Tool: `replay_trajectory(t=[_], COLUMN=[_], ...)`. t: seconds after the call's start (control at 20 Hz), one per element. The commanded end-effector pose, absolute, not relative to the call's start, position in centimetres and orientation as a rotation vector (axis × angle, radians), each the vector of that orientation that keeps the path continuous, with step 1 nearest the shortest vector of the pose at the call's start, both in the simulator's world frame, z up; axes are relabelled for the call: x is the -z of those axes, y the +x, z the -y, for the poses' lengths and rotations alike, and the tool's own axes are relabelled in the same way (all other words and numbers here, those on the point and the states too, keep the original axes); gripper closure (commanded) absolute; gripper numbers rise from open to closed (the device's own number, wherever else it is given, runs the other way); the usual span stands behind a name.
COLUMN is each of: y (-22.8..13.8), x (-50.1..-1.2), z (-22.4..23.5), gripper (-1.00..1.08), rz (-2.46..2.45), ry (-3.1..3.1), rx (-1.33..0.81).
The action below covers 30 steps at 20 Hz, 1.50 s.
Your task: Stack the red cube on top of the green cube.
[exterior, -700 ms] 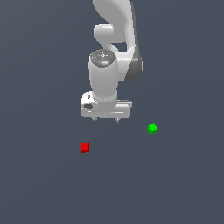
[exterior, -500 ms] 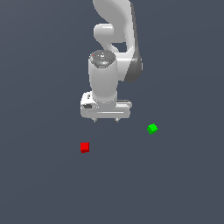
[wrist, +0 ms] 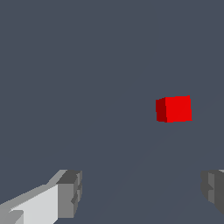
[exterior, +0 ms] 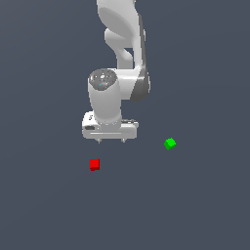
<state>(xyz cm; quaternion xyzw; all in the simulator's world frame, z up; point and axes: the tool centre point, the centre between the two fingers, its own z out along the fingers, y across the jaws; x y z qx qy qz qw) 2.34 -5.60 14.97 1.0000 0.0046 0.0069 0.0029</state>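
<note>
Exterior view: the gripper [exterior: 111, 140] hangs above a plain grey floor [exterior: 44, 205], its two fingertips [exterior: 99, 141] pointing down and set well apart, with nothing between them. The red cube [exterior: 94, 164] lies on the floor below the gripper in the picture and slightly toward the exterior view's left, clear of the fingers. The green cube [exterior: 170, 143] rests well apart from it, toward the exterior view's right, with bare floor between the two.

Wrist view: the red cube [wrist: 174, 108] appears ahead of the fingers [wrist: 70, 194], not between them; the jaws stand wide and empty. The green cube is out of this view.

Step in hand, as judged: the approach to the red cube, before any grasp; stacking has not begun. The next move calls for bringing the gripper over the red cube so that the cube sits midway between the fingers, lowering until the pads flank its sides, then closing. The cube is much smaller than the gripper, so centring matters.

No brand, label or writing can be read on the arm, the cubes or the floor.
</note>
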Motion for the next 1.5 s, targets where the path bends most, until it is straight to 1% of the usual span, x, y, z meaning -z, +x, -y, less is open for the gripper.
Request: replay_trajectory(t=[0.0,0.35,0.65,1.0,1.25,1.45], y=[3.0,5.3,6.8,7.6,7.6,7.6], x=[-13.8,-10.1,-8.0,-7.1,-7.0,-6.0], z=[6.9,10.9,13.1,14.1,14.2,14.2], gripper=[-0.92,-0.92,-0.92,-0.92,-0.92,-0.92], rz=[-0.030,-0.083,-0.114,-0.128,-0.128,-0.128], ry=[3.136,3.138,3.139,3.139,3.139,3.139], rx=[-0.018,-0.008,-0.003,0.000,0.001,0.001])
